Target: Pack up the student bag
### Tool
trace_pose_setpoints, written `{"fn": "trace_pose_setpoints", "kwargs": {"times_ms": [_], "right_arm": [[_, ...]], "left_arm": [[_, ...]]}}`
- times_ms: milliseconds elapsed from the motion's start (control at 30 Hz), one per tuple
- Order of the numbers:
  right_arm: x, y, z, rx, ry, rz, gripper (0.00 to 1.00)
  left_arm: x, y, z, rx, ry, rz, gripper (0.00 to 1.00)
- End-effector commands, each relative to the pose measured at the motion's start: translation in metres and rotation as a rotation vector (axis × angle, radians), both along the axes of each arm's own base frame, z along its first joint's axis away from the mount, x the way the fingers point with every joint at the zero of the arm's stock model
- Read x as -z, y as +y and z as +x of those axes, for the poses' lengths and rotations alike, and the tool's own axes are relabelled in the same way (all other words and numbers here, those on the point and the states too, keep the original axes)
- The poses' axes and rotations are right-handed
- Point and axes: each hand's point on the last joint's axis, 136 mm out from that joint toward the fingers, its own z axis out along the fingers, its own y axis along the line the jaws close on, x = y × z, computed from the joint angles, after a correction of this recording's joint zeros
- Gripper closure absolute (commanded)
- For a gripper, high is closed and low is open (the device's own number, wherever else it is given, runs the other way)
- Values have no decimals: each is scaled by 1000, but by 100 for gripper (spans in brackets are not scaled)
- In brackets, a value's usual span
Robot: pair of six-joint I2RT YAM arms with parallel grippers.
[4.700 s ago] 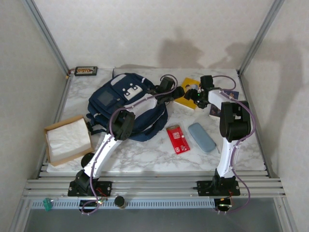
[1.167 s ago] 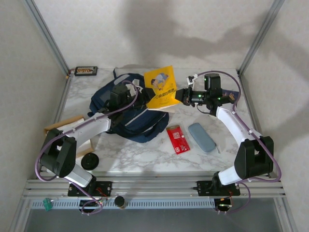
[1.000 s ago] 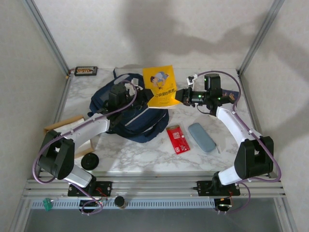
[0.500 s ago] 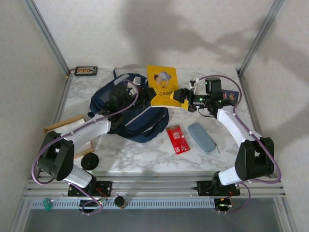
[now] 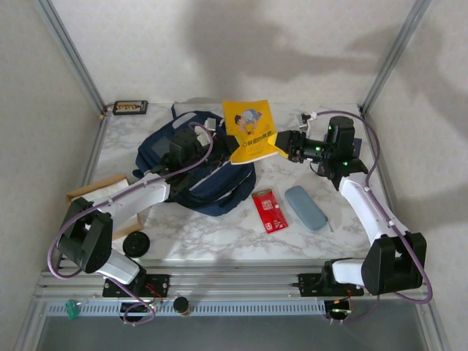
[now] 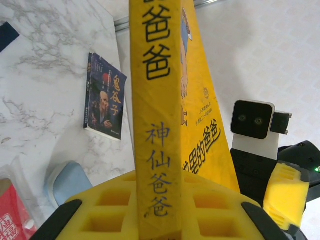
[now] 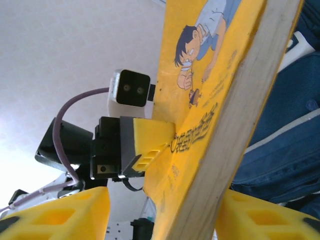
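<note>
We are clamping the left gripper on the book (image 5: 248, 130) while the right gripper, still open, closes around it, holding it upright above the bag (image 5: 191, 164) for insertion.

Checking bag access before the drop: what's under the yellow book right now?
The yellow book, pinched in the left claw with the right claw still open around it, hangs over the student bag's right edge and bare table. The bag's opening beneath it is hidden.

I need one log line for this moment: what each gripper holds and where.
left gripper: shut on yellow book | right gripper: open around yellow book, closing | book: upright, above backpack
</note>
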Motion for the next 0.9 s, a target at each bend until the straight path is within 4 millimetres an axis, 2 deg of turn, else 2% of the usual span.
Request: {"fn": "trace_pose_setpoints", "kwargs": {"times_ms": [0,133,333,533,567,667,700,800,867], "right_arm": [[3,2,-1,-38,-24,0,52],[16,4,6,-42,7,-20,61],[28,4,9,-49,31,-28,69],[29,-5,12,-10,33,-55,89],[28,-8,13,5,31,-64,91],[25,-17,16,51,23,-109,100],[23,-22,16,73,20,-126,100],[26,-45,21,187,35,-215,100],[30,-60,22,257,42,-281,100]], "left_arm": [[-25,1,4,-23,-96,17,100],[-23,-1,0,-11,-106,46,100],[-21,-9,-6,7,-110,51,100],[-14,-10,-3,5,-113,97,100],[-15,-9,-2,1,-125,112,97],[-5,-2,-1,-1,-139,226,68],[-1,2,-1,-6,-157,297,61],[26,21,-1,-3,-174,553,45],[47,36,-5,5,-166,741,38]]}}
